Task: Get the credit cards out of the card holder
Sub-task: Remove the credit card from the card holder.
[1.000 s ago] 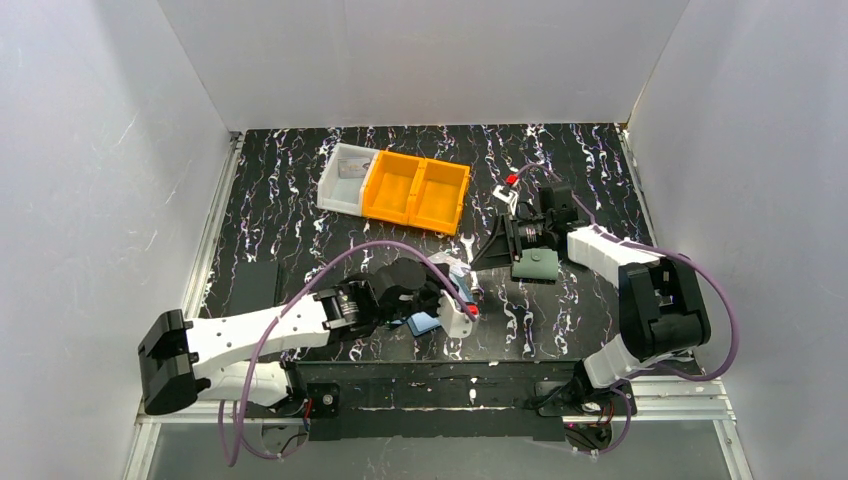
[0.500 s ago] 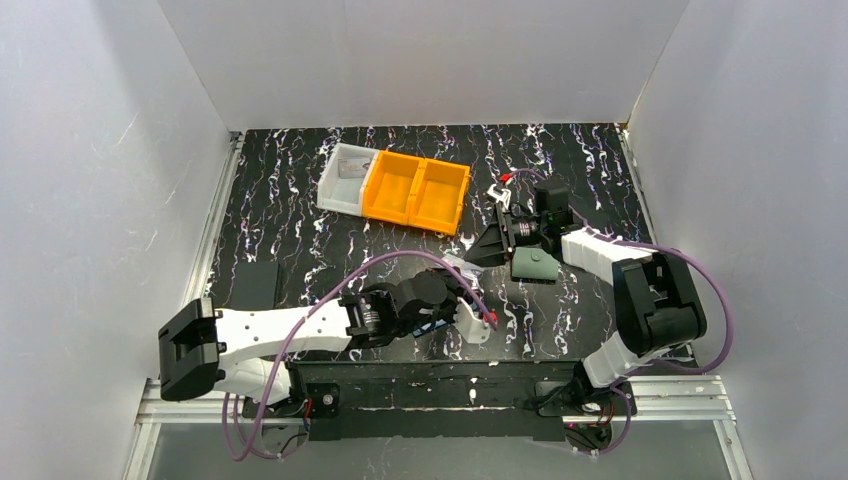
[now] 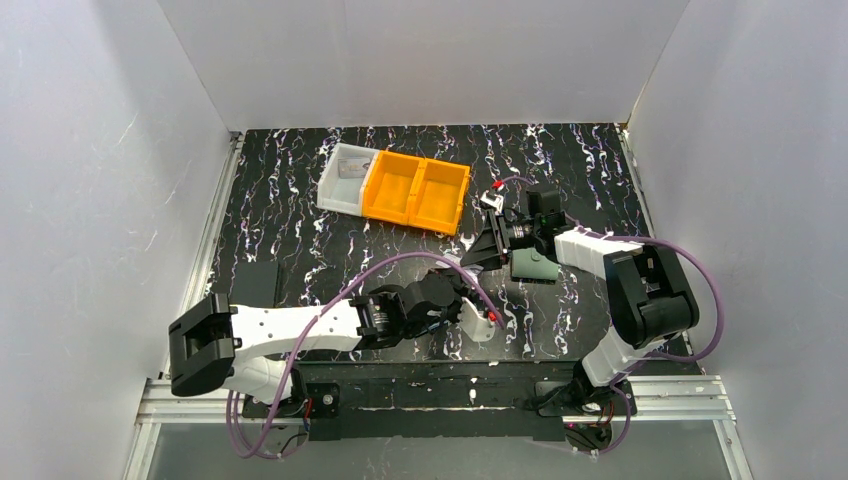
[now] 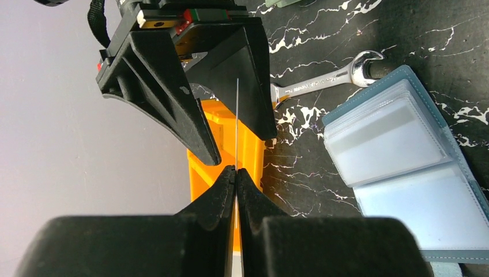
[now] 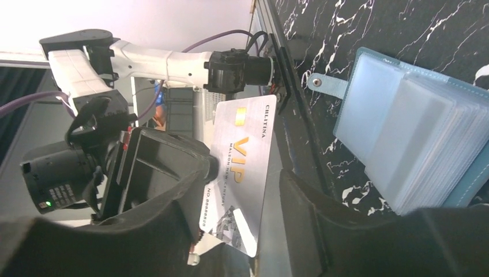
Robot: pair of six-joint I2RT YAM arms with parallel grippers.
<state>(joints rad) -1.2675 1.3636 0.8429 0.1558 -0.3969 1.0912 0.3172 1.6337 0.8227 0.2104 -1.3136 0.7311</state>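
On the black marbled table (image 3: 290, 230), low in the overhead view, the left gripper (image 4: 235, 171) pinches one credit card (image 5: 239, 150) (silver, marked VIP) clear of the card holder (image 4: 403, 173), which lies open at the right of the left wrist view. Beyond, the right gripper (image 4: 237, 144) straddles that card, jaws apart, seemingly not touching: one card is out, and the cloudy pockets (image 4: 383, 130) may hold more.

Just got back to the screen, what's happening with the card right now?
The left gripper is shut on the edge of a credit card. The right gripper is open, one finger on each side of that card, not yet pinching it; it looks like a handover. The blue card holder lies open on the table nearby.
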